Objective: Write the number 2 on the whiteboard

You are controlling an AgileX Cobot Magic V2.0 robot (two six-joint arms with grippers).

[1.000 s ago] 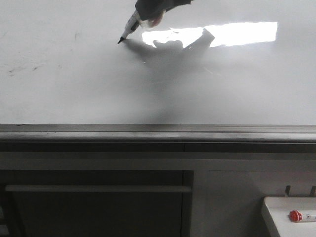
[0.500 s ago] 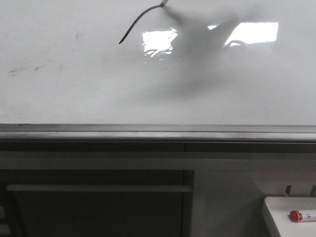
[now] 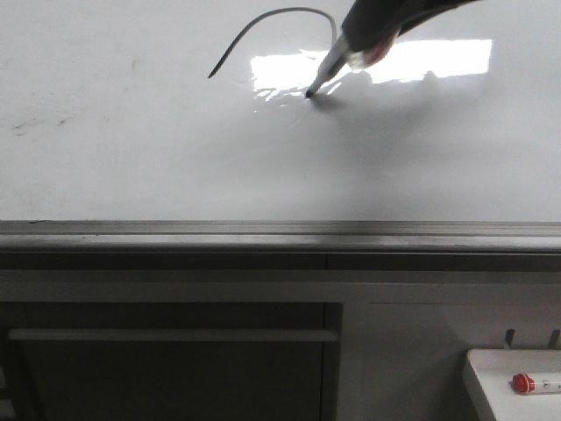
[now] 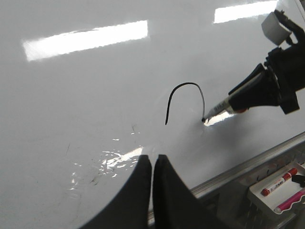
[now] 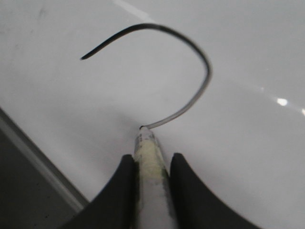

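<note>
Gripping marker (image 3: pixel 329 69), right claw (image 3: pixel 368 39)

A dark gripper (image 3: pixel 372 35) reaches in from the top right of the whiteboard (image 3: pixel 175 158), holding a marker (image 3: pixel 331 66) whose black tip touches the glossy surface at the end of a thin, dark curved line (image 3: pixel 272 17), the arched top of the number 2. The tip sits at the edge of a bright rectangular light reflection (image 3: pixel 438 60), with faint dark smudges (image 3: pixel 35 123) towards the left. Below the board runs a grey metal rail (image 3: pixel 280 232), and at the lower right a red-capped marker (image 3: pixel 535 383) lies on a small white shelf (image 3: pixel 491 373).
</note>
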